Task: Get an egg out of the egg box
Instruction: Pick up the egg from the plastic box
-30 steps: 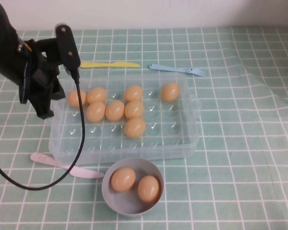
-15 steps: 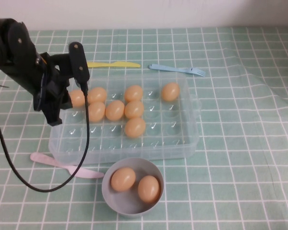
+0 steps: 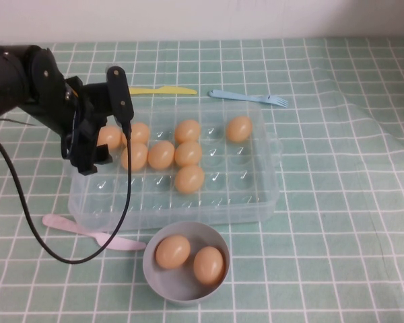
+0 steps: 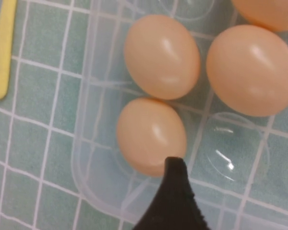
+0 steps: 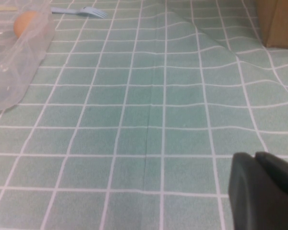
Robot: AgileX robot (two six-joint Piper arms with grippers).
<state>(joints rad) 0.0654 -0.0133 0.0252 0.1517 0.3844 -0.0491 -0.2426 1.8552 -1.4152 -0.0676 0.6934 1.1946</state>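
At the far left of the high view, the black left arm reaches in over the left end of the egg box (image 3: 276, 168). The left claw (image 3: 87, 160) hangs over the box's left edge, with a black cable looping down from it across the desk (image 3: 337, 202). Whether this claw is open or closed cannot be told, and it holds nothing.

The egg (image 3: 109, 136) sits in a slot at the far left of the box's back row, partly hidden by the claw. In the left wrist view a single black tip overlaps the edge of this egg (image 4: 151, 136), and two more eggs lie just beside it. A pink knife (image 3: 74, 229) lies on the green checked cloth in front of the box's left corner.

The clear box holds eight tan eggs in all. Most are grouped in its left and middle slots, and one is apart toward the back right. Behind the box lies a yellow knife (image 3: 158, 90). In front of it, near the middle, a grey-blue bowl (image 3: 145, 266) holds two eggs side by side. A pale blue fork (image 3: 249, 98) lies behind the box's right end.

The right claw (image 5: 261, 191) shows only in its own wrist view, low over bare cloth and well apart from the box. It is closed.
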